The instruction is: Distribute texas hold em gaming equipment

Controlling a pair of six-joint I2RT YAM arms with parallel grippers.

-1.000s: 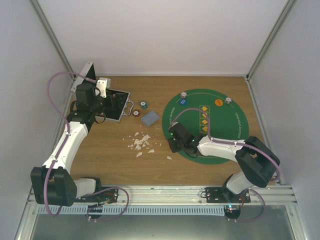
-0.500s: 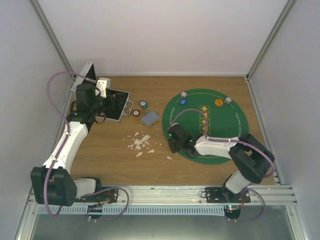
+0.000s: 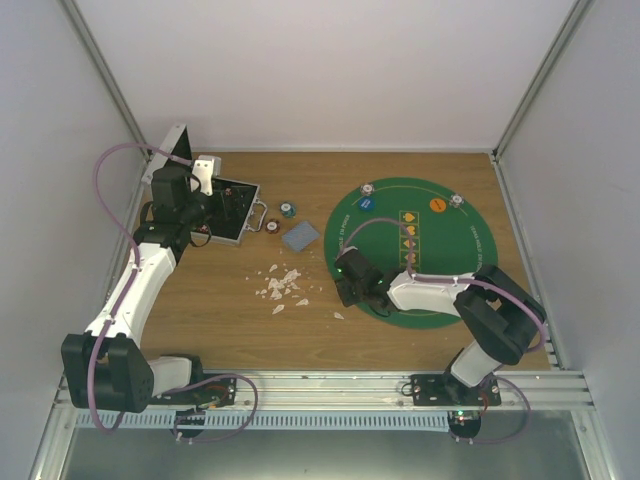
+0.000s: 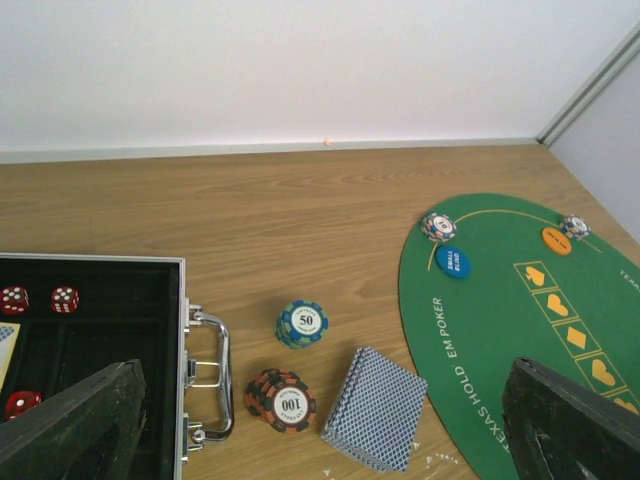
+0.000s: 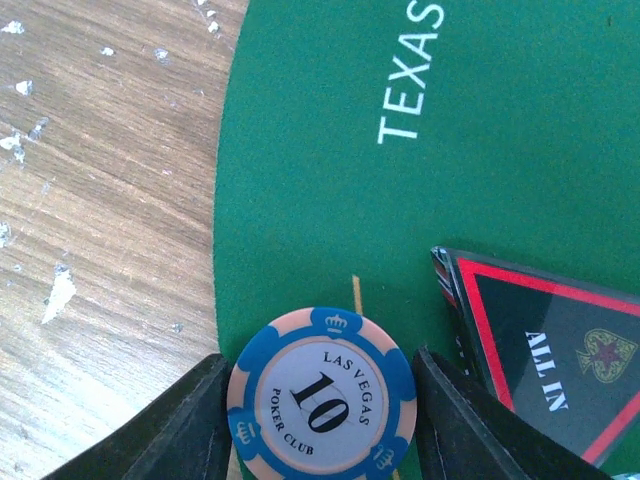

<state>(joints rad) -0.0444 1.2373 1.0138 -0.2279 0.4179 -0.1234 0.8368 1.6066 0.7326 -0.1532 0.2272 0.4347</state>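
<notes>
A blue-and-pink "10" poker chip (image 5: pixel 322 395) lies flat on the green mat (image 5: pixel 330 150), near its left edge. My right gripper (image 5: pixel 320 410) is opening around it, one finger at each side of its rim. A red-black "ALL IN" triangular token (image 5: pixel 560 360) lies just right of it. On the wood sit a "50" chip stack (image 4: pixel 301 323), a "100" chip stack (image 4: pixel 281 399) and a deck of blue-backed cards (image 4: pixel 375 407). My left gripper (image 4: pixel 322 410) hangs open above the metal case, holding nothing. Blue (image 4: pixel 453 261) and orange (image 4: pixel 557 240) buttons rest on the mat.
An open metal case (image 4: pixel 182 300) holding red dice (image 4: pixel 38 298) stands at the left. White scraps (image 3: pixel 280 285) litter the wood between the case and the mat (image 3: pixel 460 250). Two small chip stacks sit at the mat's far rim.
The right arm has lowered slightly, and its gripper is opening. The left arm has not moved.
</notes>
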